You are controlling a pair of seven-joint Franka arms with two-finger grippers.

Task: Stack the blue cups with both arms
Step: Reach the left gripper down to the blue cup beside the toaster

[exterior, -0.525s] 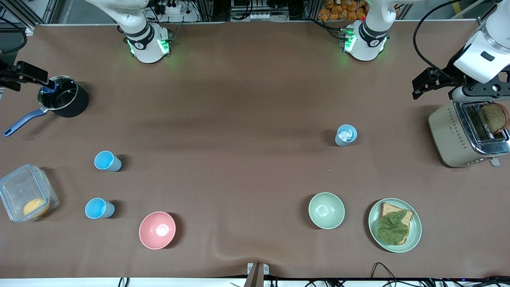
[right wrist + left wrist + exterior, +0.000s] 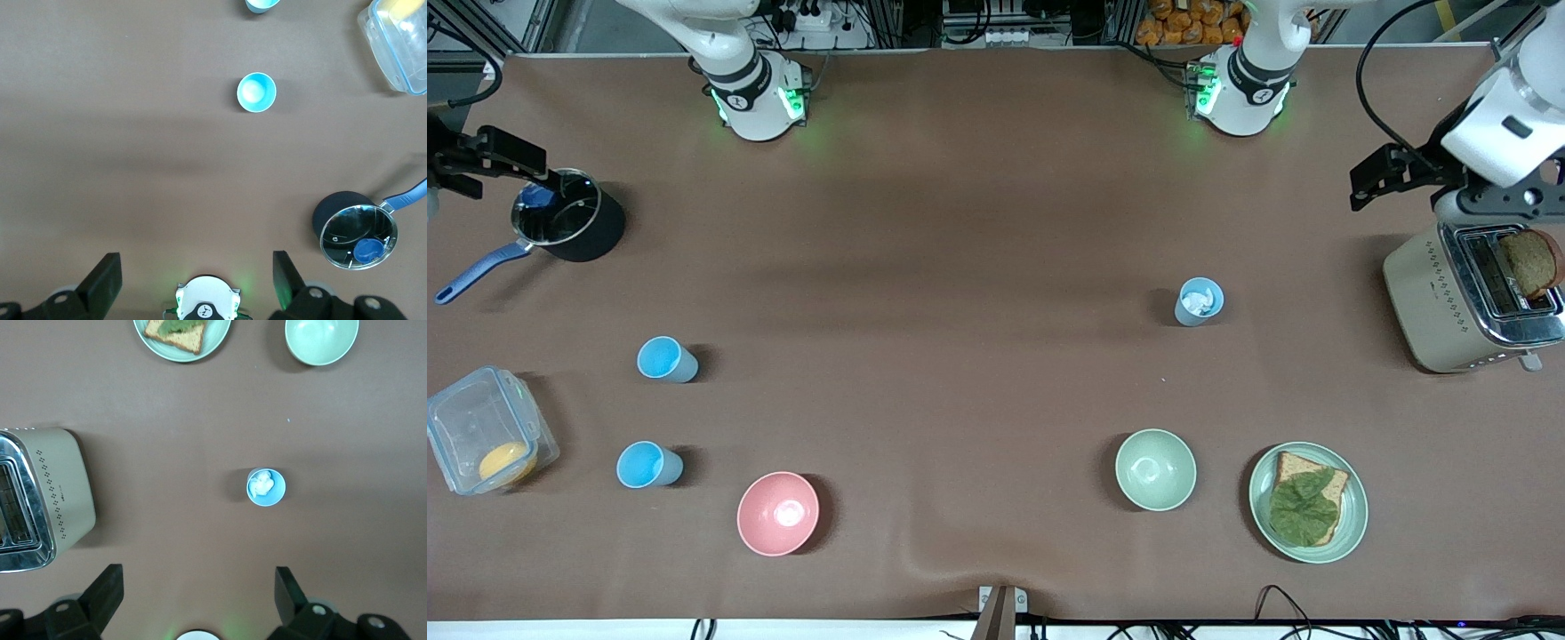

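Blue is what I'm hunting for, and I count three cups standing apart on the brown table (image 2: 960,222), none of them stacked yet. Two sit toward the right arm's end: one cup (image 2: 665,359) farther from the front camera and a second cup (image 2: 647,465) nearer to it, beside the pink bowl (image 2: 777,513). Both look empty and upright, so I judge them the easy pair to nest. The third cup (image 2: 1198,301) stands alone toward the left arm's end, and it has something white and crumpled inside, which would probably keep another cup from seating fully in it.

My left gripper (image 2: 199,592) hangs high, over the table beside the toaster (image 2: 1472,298), fingers spread wide and holding nothing; its wrist view looks straight down on that third cup, so I read this as a survey pose. My right gripper (image 2: 197,273) is likewise spread and empty, up over the table's edge near the black saucepan (image 2: 569,225), with the farther cup in plain sight below it.

Everything else seems to be clutter to steer around: the clear lidded box (image 2: 485,442), the green bowl (image 2: 1155,468) and the plate (image 2: 1352,516) with its leaf-topped bread. My guess is each arm should drop onto its nearest cup.
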